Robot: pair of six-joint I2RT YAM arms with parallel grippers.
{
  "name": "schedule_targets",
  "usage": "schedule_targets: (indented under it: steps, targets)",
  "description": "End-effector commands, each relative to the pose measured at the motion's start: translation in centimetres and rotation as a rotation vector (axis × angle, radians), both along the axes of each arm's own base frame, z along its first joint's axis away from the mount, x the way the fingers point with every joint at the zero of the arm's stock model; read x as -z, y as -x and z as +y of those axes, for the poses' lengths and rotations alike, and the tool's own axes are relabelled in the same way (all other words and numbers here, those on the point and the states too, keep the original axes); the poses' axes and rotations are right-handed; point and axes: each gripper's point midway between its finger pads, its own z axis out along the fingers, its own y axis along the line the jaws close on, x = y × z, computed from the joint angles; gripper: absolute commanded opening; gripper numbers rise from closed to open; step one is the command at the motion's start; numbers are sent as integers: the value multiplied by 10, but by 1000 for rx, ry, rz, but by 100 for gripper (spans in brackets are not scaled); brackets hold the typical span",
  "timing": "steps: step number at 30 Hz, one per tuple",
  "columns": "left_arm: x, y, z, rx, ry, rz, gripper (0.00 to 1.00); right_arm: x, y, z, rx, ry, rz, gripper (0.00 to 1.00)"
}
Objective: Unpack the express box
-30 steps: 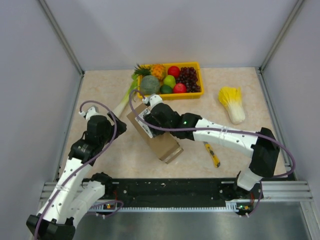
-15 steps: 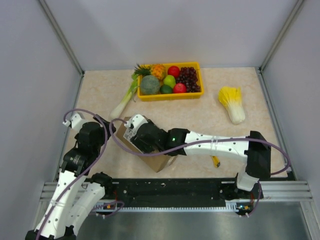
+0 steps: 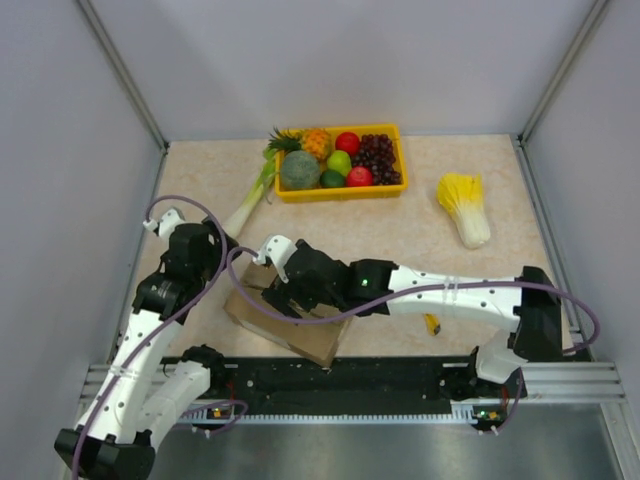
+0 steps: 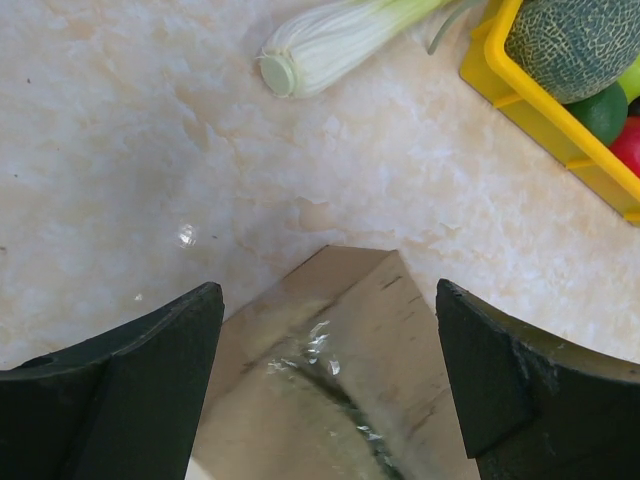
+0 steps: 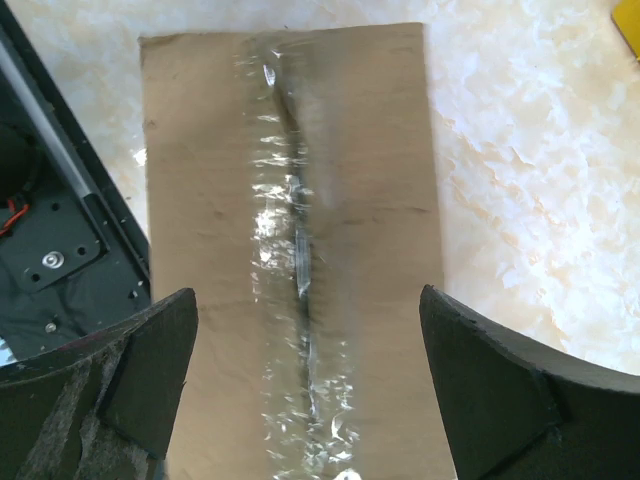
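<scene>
Cardboard and shiny tape fill my right wrist view: the express box (image 5: 350,200) lies flat on the table (image 3: 450,270), close to the near edge by the arm bases, its seam facing up. The clear tape (image 5: 290,230) runs the whole length of that seam with no break I can make out, flaps shut. So by my reckoning we're early: the box is laid out for opening, but nothing is cut, no flap is lifted, nothing is out.

Right arm now. It's stretched low across the table from its base toward the left, wrist tipped down over the box. The right gripper (image 5: 305,300) is spread wide, one finger over each long edge, and I'd say it grips nothing.

Left arm: elbow tucked back, wrist bent down at the box's far left corner. The left gripper (image 4: 328,295) is gaping too, that corner showing between the fingers, nothing clamped.

Beyond it I see the leek (image 4: 340,40) and the yellow tray (image 3: 340,190) of fruit, well apart from the box.
</scene>
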Motion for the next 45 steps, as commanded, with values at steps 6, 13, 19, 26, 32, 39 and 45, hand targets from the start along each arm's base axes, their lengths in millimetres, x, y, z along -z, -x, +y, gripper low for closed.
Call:
schedule_targets:
  steps: [6, 13, 19, 26, 32, 39, 45]
  targets:
    - [-11, -4, -8, 93, 8, -9, 91, -24, -1, -23, 8, -176, 75, 88]
    - [-3, 35, -22, 253, 11, 136, 91, -5, -41, -51, 161, -219, 200, 85]
    - [13, 81, -43, 403, 94, 280, 93, 14, -70, -55, 258, -222, 282, 84]
    - [44, 114, -85, 607, 302, 336, 92, 36, -80, -40, 258, -214, 401, 78]
    - [66, 113, -101, 674, 382, 347, 88, 47, -76, -32, 240, -202, 462, 69]
    - [89, 105, -99, 705, 342, 460, 86, 55, -79, -40, 282, -191, 471, 68]
    - [74, 53, -110, 734, 312, 319, 82, 59, -81, -52, 342, -180, 463, 66]
